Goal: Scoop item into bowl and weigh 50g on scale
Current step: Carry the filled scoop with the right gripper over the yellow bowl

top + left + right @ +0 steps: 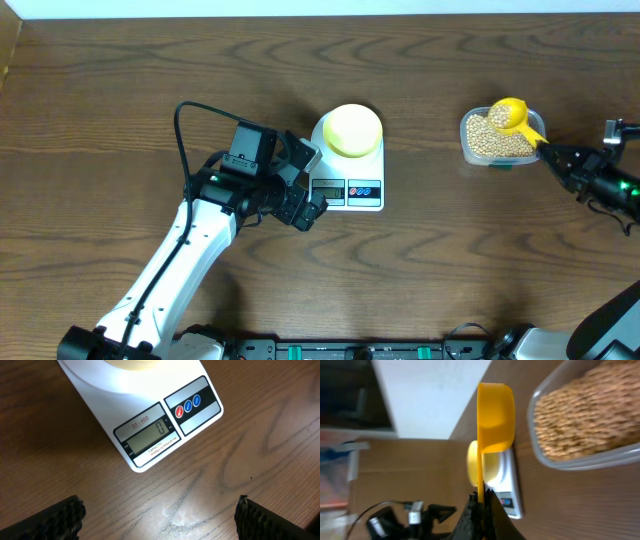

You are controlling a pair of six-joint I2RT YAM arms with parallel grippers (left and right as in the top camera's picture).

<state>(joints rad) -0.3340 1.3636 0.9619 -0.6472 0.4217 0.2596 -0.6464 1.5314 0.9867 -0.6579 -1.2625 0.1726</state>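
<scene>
Right claw (482,500) clamps the bright yellow plastic scoop (495,415) over the clear tub (465,135) of tan beans (490,142). Left claw (160,506), jaws apart, hovers beside the white flat scale (100,395) bearing the pale-yellow bowl (354,130).

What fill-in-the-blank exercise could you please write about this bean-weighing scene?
The white flat kitchen scale displays ____. The small round pale-yellow bowl stands on the ____. The right pincer grips the bright yellow handled scoop by its ____, at the clear rectangular plastic tub of small tan beans. The open left pincer holds ____.
Missing: 0; scale; handle; nothing.
</scene>
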